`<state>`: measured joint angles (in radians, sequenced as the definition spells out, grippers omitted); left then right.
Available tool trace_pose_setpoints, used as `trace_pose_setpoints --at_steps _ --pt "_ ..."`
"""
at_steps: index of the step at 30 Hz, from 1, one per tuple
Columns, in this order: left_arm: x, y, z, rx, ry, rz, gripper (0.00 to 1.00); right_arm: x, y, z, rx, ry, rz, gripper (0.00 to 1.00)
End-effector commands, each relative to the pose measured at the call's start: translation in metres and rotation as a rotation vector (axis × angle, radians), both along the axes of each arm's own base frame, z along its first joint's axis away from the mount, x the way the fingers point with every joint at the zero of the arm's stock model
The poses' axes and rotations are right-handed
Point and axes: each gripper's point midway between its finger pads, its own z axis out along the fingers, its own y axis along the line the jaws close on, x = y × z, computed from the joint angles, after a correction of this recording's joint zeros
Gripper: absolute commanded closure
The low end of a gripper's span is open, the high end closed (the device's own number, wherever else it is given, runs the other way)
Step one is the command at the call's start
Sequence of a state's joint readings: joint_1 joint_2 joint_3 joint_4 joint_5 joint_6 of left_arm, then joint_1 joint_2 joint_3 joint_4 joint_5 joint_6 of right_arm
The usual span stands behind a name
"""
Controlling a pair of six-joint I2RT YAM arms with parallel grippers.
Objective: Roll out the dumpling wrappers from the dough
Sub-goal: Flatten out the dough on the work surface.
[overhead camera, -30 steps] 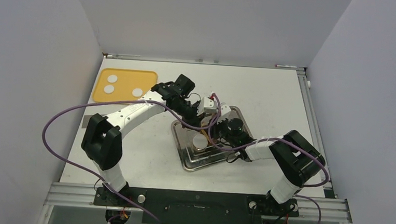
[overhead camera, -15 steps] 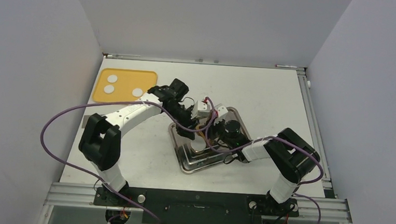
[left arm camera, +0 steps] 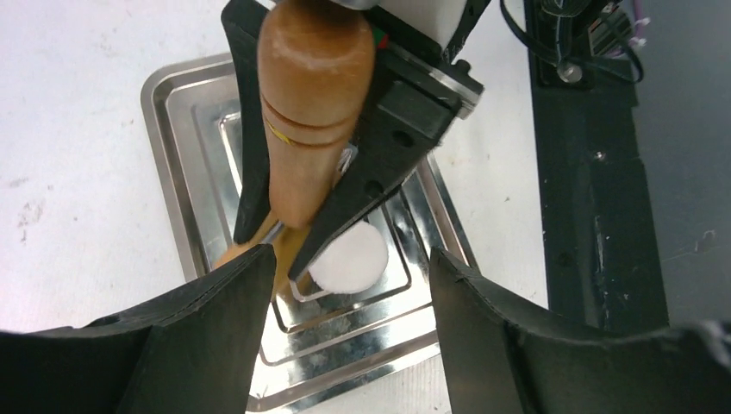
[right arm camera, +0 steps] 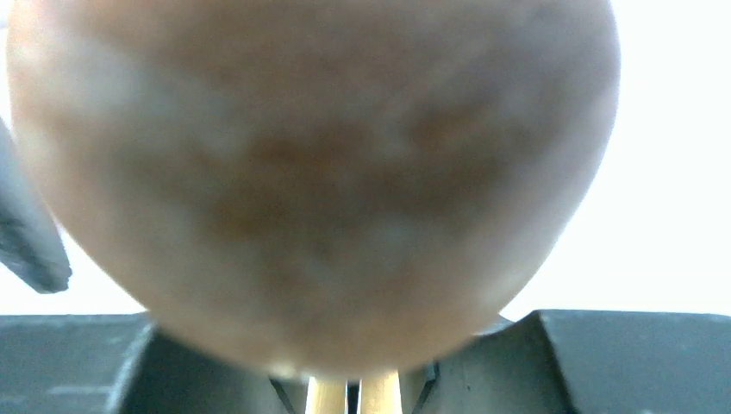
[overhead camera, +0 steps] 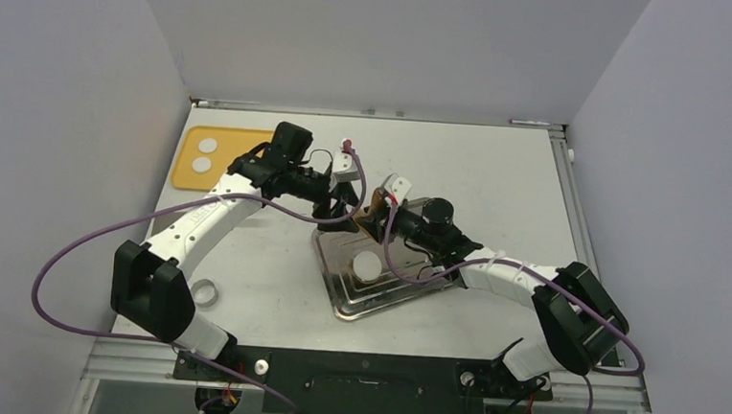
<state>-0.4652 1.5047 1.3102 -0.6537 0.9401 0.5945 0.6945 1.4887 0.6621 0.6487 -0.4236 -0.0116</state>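
There are two trays. The yellow tray [overhead camera: 232, 139], in the upper left, holds two pieces of dough [overhead camera: 210, 145] that can be seen; the left arm covers its right end. The metal tray [overhead camera: 376, 302], at the centre, holds one dumpling wrapper [overhead camera: 368, 263]. One rolling pin [left arm camera: 315, 112] is clamped in the right gripper [overhead camera: 378, 214], above this tray. Just beside it, the left gripper [overhead camera: 339, 208] has its jaws wide and holds nothing. One metal ring [overhead camera: 203, 293] lies on the table in the lower left.

Right wrist view: blurred rolling pin [right arm camera: 310, 172] end fills frame, blocks scene behind.
Left wrist view: pin top cut by upper edge. Dough [left arm camera: 358, 259] on metal tray [left arm camera: 172, 138] partly behind right gripper [left arm camera: 278, 250]. Left gripper [left arm camera: 346, 257] fingers [left arm camera: 207, 345] cut by lower edge, cover tray's near part.
Top view: yellow tray [overhead camera: 215, 135] right end under left arm [overhead camera: 213, 212].
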Motion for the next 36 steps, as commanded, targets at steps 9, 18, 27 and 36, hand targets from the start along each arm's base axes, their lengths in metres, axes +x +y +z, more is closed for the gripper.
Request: trace_pose_setpoints --at_steps 9,18,27,36 --pt "-0.026 -0.016 0.055 -0.172 0.011 -0.129 0.36 -0.059 0.039 0.026 0.032 -0.036 0.459 0.92" --pt "-0.019 -0.037 0.026 -0.167 0.026 -0.094 0.64 -0.057 0.044 0.007 0.032 -0.013 0.466 0.92" --pt "-0.021 -0.043 0.007 -0.211 0.056 -0.111 0.74 -0.054 0.048 -0.012 0.042 0.029 0.469 0.92" --pt "-0.016 -0.040 -0.021 -0.179 0.059 -0.056 1.00 -0.042 0.037 -0.028 0.067 0.044 0.388 0.82"
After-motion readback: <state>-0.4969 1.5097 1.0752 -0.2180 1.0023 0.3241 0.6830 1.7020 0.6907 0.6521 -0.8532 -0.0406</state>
